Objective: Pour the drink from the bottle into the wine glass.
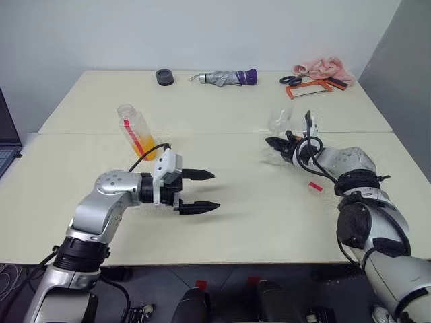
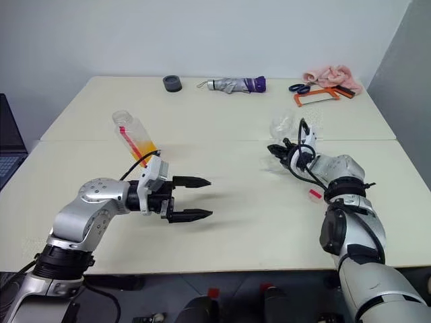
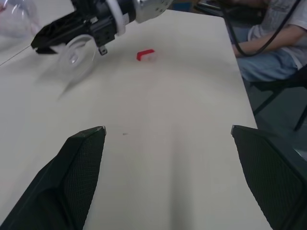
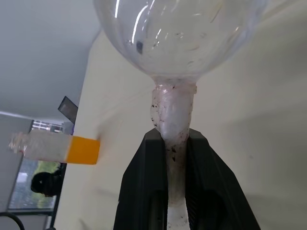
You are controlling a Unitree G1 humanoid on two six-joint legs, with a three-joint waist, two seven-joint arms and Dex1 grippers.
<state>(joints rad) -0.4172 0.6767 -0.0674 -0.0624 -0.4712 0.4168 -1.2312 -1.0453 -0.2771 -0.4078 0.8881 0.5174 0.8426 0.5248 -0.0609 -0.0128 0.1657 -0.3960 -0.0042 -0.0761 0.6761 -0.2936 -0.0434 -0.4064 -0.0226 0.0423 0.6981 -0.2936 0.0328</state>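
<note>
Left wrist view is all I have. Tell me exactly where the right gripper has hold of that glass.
Observer: The right gripper is shut on the stem of the wine glass, just under the bowl.
Operator: Now locate the bottle for me.
Observer: The bottle is on the table just behind the wrist of the left gripper, with nothing holding it.
Operator: Report what is in it.
Observer: The orange drink fills only the bottle's lower part.
</note>
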